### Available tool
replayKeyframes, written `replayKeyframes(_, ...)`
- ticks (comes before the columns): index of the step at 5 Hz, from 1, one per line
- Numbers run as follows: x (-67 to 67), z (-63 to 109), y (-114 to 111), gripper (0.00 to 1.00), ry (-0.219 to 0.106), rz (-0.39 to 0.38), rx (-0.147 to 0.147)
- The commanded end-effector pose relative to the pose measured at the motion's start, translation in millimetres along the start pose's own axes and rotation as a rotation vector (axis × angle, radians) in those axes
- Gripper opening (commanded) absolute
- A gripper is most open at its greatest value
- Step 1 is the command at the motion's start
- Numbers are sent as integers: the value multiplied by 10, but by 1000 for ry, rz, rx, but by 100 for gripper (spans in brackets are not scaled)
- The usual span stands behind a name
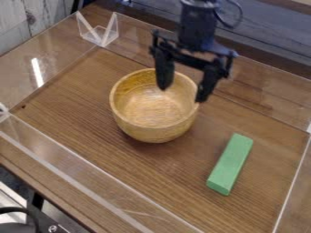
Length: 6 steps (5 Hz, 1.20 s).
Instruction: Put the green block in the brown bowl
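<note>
Camera view: the pincer hovers at the brown bowl, jaws apart; the green block lies on the counter.

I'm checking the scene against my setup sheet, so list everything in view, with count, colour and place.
brown bowl: 1, light honey-brown, on the table beneath the near side of the end effector
green block: 1, green, flat on the table, on the right side of the picture, outside the bowl
clear object: 1, transparent, at the upper left of the picture
table: 1, brown wood, under the bowl and block
dark round-edged item: 1, black, lower left corner, cut off by the frame
end effector: 1, black, fingers apart, above the bowl's far rim
</note>
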<state>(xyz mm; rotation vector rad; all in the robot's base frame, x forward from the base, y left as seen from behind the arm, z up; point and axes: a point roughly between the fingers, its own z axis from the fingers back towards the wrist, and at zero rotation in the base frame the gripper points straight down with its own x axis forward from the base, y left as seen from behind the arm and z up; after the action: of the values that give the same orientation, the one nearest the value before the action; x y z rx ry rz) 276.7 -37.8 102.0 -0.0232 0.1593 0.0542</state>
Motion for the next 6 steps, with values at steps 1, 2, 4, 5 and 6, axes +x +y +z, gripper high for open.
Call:
replayKeyframes(1,-19,126,-352,100,-70,-90,-21)
replayKeyframes(2,-20,47,-658,100,-68,-145,-32)
replayKeyframes(4,-114,-85,-793,100,-86,-135,-55)
replayKeyframes(5,-221,-142,-767,100,-89,-88,-63)
replayKeyframes(6,-175,-145,-855,100,-105,-48,-77)
